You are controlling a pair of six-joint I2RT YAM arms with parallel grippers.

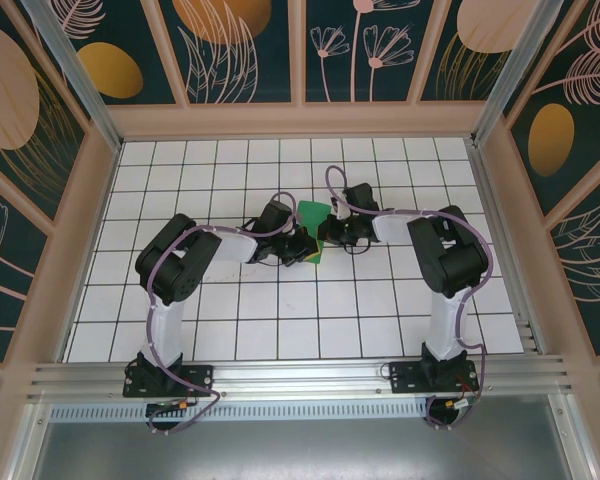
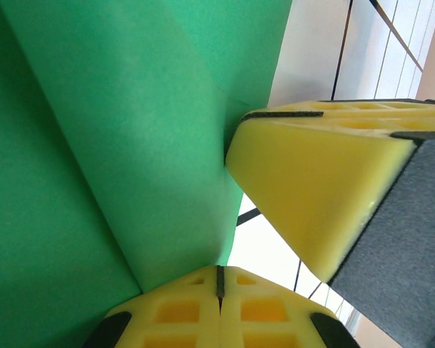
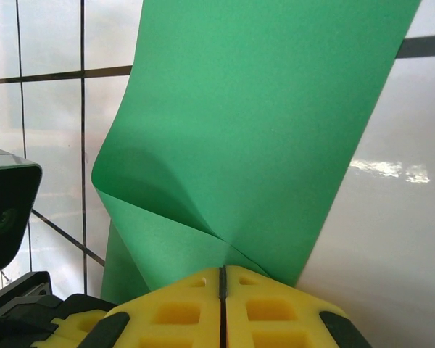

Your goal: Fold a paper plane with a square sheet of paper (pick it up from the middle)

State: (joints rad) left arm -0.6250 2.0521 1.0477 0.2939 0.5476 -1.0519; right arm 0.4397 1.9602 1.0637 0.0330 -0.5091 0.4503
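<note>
You are in the middle of a fold. Your left gripper (image 2: 219, 290) and right gripper (image 3: 222, 290) both pinch the square sheet of paper (image 3: 261, 130) tight. It rises just in front of each. Next, I think, press the bend flat into a crease.

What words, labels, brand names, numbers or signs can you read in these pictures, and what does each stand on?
None can be read.
The paper is plain green, the yellow fingers are unmarked, the table has bare grid lines, and the walls carry plant patterns.
Any marking on the arm bases is too small to tell.
</note>
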